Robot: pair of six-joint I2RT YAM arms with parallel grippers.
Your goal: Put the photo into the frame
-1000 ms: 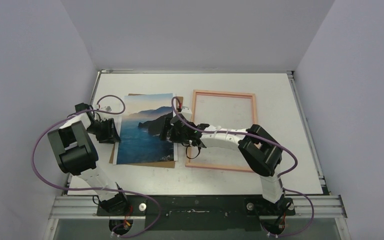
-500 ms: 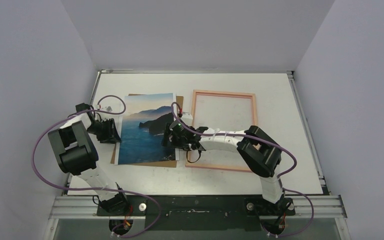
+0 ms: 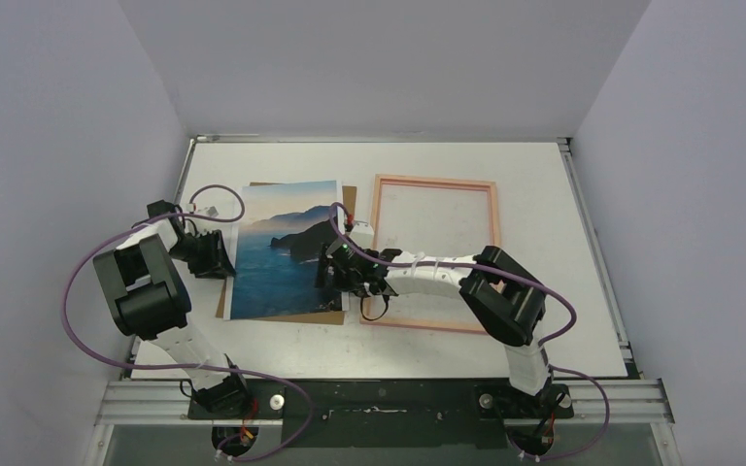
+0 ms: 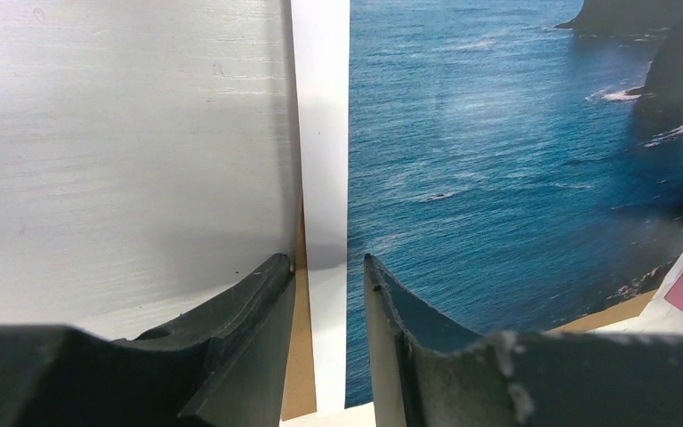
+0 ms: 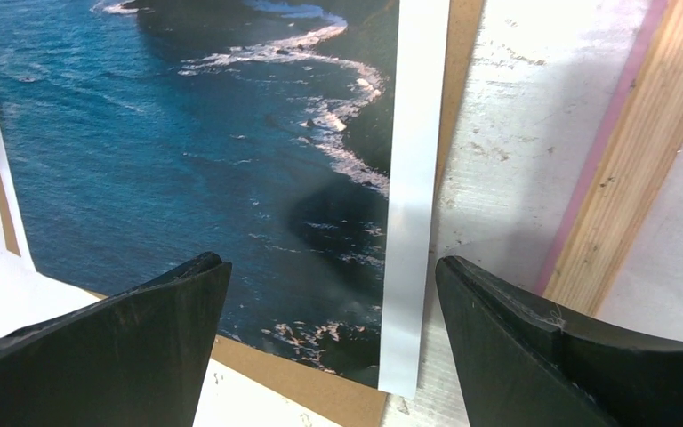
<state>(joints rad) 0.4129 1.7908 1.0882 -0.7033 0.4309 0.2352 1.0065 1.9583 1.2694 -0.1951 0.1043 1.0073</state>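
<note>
Bracketing the photo [image 3: 282, 250] at opposite borders, left gripper [image 4: 326, 260] narrowly parted, right gripper [image 5: 331, 261] wide, both empty, presumably readying to lift it.

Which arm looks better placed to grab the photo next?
Probably left: the left end effector straddles the photo's white border, fingers close together. The right end effector hangs wide open above the opposite edge.

Gap between photo [image 3: 277, 262] and frame [image 3: 435, 180]: narrow, taken up by right gripper [image 3: 328, 264], jaws wide. Photo's left edge: left gripper [image 3: 225, 257] against it. Near strip of table [image 3: 427, 349], also right of frame: passable.
</note>
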